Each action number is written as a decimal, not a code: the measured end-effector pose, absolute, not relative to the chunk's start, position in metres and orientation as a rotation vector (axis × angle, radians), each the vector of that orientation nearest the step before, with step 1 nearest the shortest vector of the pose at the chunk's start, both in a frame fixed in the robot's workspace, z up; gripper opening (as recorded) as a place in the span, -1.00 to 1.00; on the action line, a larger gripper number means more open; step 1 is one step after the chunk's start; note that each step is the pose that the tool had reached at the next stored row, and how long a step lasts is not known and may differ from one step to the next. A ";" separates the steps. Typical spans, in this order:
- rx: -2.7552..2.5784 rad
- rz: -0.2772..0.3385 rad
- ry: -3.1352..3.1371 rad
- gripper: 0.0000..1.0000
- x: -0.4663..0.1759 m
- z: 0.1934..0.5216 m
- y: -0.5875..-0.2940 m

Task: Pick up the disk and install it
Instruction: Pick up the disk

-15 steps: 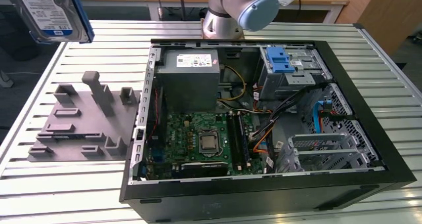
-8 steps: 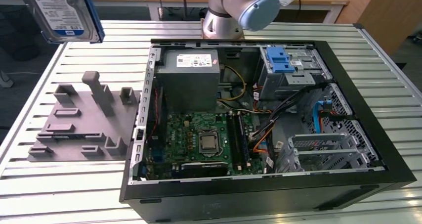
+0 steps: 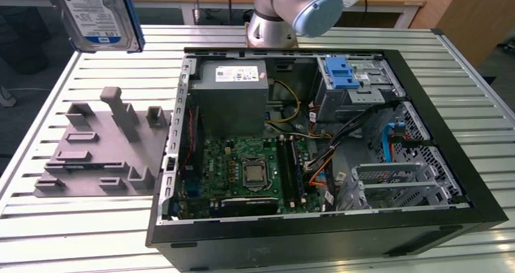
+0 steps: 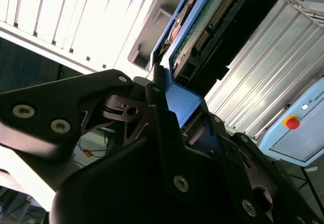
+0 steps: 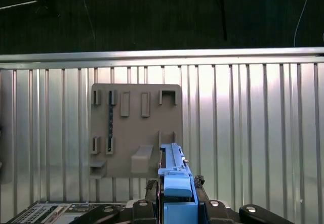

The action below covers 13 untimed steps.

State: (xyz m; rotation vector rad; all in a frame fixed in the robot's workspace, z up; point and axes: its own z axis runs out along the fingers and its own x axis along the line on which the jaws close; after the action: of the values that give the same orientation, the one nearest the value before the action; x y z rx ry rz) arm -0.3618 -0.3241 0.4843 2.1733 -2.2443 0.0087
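While aloft, disk [image 3: 95,14] lengthwise vertical.

Count: one disk [image 3: 95,14], one end effector [image 5: 177,198], one arm [image 3: 293,8], one open PC case [image 3: 322,240], one grey fixture plate [image 3: 93,158], one power supply box [image 3: 231,98], one drive cage [image 3: 358,92] with one blue latch [image 3: 342,74], one CPU socket [image 3: 255,172], one desk [image 3: 72,237].

Exterior view: looked steeply down over computer case [image 3: 322,246] and counter [image 3: 81,231].
First wrist view: faced straight down, high above the grey plate [image 5: 135,128].
Second wrist view: sat close behind jaws and disk [image 4: 202,32].
Shared: grey plate, counter.
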 end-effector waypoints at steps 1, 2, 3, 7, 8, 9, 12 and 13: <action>2.173 0.009 -2.244 -0.27 -0.357 0.484 -0.324; 2.173 0.009 -2.244 -0.27 -0.353 0.484 -0.324; 2.173 0.008 -2.244 -0.27 -0.348 0.484 -0.324; 2.173 0.008 -2.244 -0.27 -0.330 0.484 -0.324; 2.173 0.008 -2.244 -0.27 -0.325 0.484 -0.324; 2.173 0.008 -2.244 -0.27 -0.321 0.484 -0.324; 2.173 0.008 -2.244 -0.27 -0.307 0.484 -0.324; 2.173 0.008 -2.244 -0.27 -0.303 0.484 -0.324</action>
State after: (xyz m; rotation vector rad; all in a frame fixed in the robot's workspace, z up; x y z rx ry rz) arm -0.3027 -0.3245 0.4842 2.1731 -2.2439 0.0080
